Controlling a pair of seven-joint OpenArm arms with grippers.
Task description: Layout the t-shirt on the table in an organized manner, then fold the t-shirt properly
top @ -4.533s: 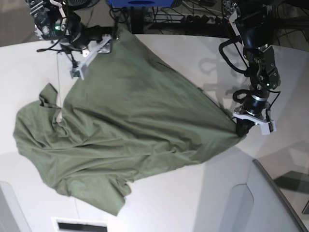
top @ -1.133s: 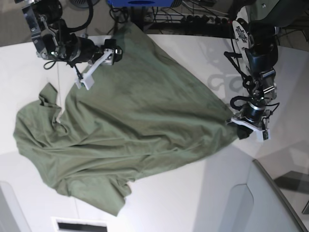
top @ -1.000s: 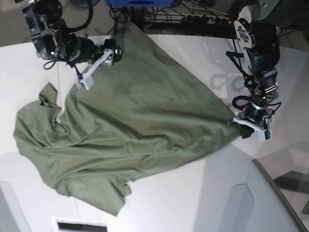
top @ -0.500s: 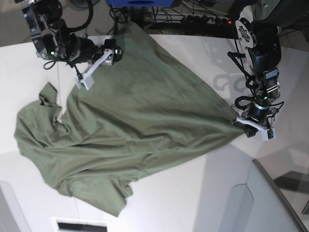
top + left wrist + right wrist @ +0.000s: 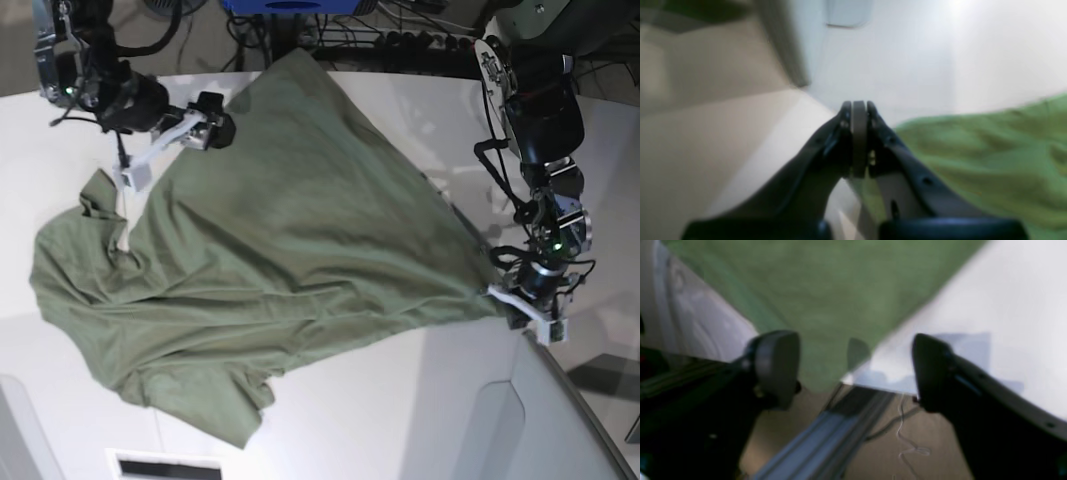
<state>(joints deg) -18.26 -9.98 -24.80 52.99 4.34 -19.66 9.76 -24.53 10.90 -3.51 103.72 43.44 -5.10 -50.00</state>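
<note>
1. Status: layout is in progress, no fold started. The t-shirt [image 5: 270, 260] is spread on the table [image 5: 420, 420] but skewed and wrinkled, not squared up.
2. Left end effector [image 5: 528, 312] is at 3–4 o'clock in the base view, clamped on one hem corner of the t-shirt. In the left wrist view the jaws are pressed together, with green cloth running out just beside them. That corner sits right at the table's edge.
3. Right end effector [image 5: 170, 150] is at 10–11 o'clock, jaws spread wide and holding nothing. In the right wrist view the other hem corner lies between the open fingers [image 5: 776, 366], apparently untouched.
4. Where it is: the t-shirt covers the middle of the table, from 12 o'clock across to 3–4 o'clock and down to 7–8 o'clock.
5. Orientation: my read is that the hem runs between the two end effectors, 12 to 3–4 o'clock. The collar-and-sleeve end is bunched at 8–9 o'clock, with one sleeve sticking out at 7 o'clock. So the long axis runs diagonally, from about 2 o'clock to 8 o'clock.
6. Left to do, as I judge it: flatten the bunched shoulder end, pull the sleeves out, square the body to the table, then all the folds.
</note>
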